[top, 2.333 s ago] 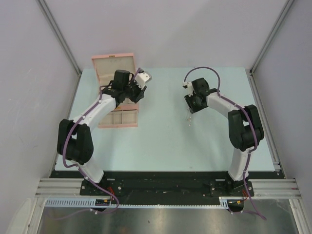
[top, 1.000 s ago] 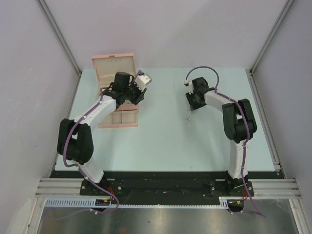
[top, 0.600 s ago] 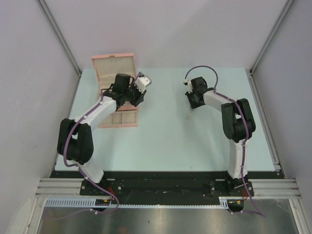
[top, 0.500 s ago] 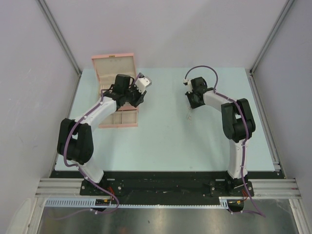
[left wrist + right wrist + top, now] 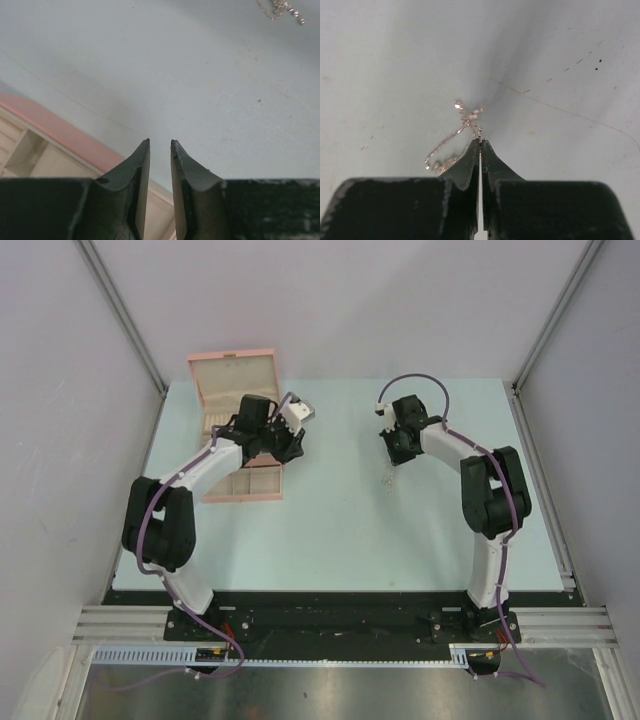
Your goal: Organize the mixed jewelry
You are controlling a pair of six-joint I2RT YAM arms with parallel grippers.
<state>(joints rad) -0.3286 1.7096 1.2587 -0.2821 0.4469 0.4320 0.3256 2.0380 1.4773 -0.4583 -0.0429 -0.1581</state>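
The mixed jewelry (image 5: pixel 461 131) is a thin silvery chain tangle on the pale table; it also shows in the top view (image 5: pixel 386 478) and far off in the left wrist view (image 5: pixel 280 7). My right gripper (image 5: pixel 480 141) is shut, and its tips pinch one end of the chain while the rest trails to the left on the table. In the top view the right gripper (image 5: pixel 392 462) is just behind the jewelry. My left gripper (image 5: pixel 160 142) is slightly open and empty, over the right edge of the pink box (image 5: pixel 60 131). In the top view the left gripper (image 5: pixel 283 447) is at the box's right side.
The pink jewelry box stands at the back left with its lid (image 5: pixel 232 380) raised and a compartment tray (image 5: pixel 250 486) in front. Grey walls and metal rails border the table (image 5: pixel 340 540) on all sides.
My right gripper has shifted slightly away from me and closed at the chain, and its elbow has swung. My left gripper has moved a little toward me, still over the box's right edge.
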